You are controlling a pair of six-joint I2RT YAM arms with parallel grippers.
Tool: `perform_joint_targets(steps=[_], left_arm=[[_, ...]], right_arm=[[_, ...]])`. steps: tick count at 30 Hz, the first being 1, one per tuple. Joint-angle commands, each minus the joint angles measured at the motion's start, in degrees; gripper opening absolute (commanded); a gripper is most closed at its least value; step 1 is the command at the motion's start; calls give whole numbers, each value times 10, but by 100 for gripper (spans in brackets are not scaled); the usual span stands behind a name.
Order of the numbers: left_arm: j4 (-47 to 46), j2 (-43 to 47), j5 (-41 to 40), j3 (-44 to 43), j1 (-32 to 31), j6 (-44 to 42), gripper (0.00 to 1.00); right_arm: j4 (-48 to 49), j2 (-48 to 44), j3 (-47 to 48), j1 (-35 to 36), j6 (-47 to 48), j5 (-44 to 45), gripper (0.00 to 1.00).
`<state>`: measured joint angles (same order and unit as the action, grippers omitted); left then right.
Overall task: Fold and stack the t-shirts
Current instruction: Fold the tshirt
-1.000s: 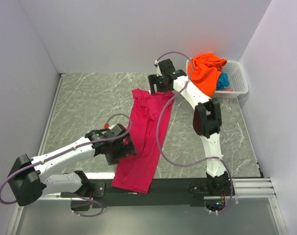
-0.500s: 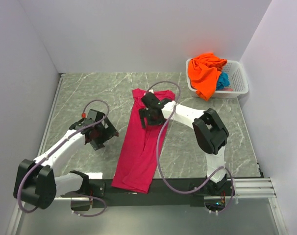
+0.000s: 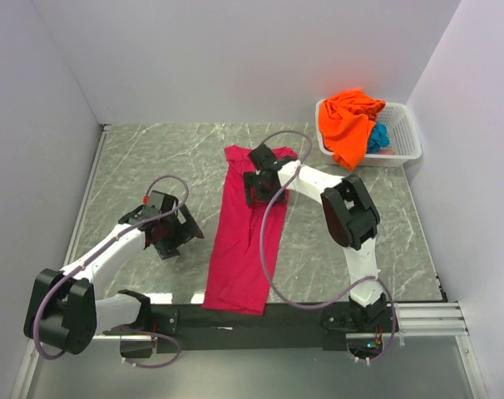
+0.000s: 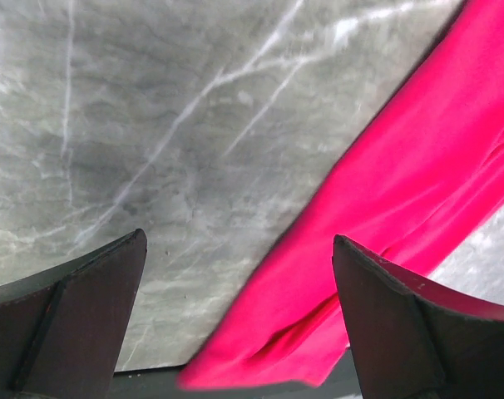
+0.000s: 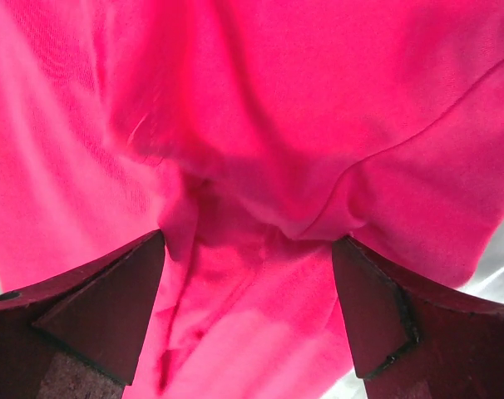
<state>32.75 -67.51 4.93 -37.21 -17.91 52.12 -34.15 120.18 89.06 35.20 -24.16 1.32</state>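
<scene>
Marble table (image 3: 152, 158): L gripper (image 4: 238, 245) spread beside pink t-shirt (image 3: 239, 249), R gripper (image 5: 248, 241) spread over it.

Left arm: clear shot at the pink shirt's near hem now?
Probably yes. The left gripper hangs open beside the pink shirt, only bare table between them; the right gripper sits over the shirt's far end, out of the way.

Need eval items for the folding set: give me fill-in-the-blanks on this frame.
The right gripper is over the pink t-shirt with jaws ___.
The left gripper hovers over the table, holding ___.
The white basket holds a teal t-shirt and an ___ one draped over its rim.
Missing: open; nothing; orange.
</scene>
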Motion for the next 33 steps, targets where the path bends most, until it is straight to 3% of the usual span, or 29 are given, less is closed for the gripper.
perform_joint_targets(steps=[1, 7, 9, 14, 18, 22, 27, 29, 33], left_arm=[[-23, 30, 32, 14, 2, -18, 99], [-44, 57, 94, 37, 2, -21, 99], [-64, 64, 117, 57, 1, -20, 100], [-93, 69, 166, 92, -21, -10, 99], [-133, 70, 150, 98, -130, 28, 99], [-117, 36, 102, 72, -189, 47, 99], [-160, -1, 95, 75, -251, 76, 89], [-154, -31, 83, 63, -266, 80, 81], [-159, -77, 61, 46, -303, 84, 74]], right_arm=[[-19, 62, 63, -54, 45, -4, 88], [-102, 129, 247, -80, 111, -9, 88], [-118, 113, 262, -76, 124, -11, 88], [-47, -54, 114, -37, 122, -11, 88], [27, -201, -75, 8, 73, -3, 88], [53, -323, -272, 62, 11, -4, 86], [47, -383, -396, 136, -41, 2, 83], [44, -393, -418, 145, -65, 5, 82], [57, -410, -462, 169, -85, -11, 77]])
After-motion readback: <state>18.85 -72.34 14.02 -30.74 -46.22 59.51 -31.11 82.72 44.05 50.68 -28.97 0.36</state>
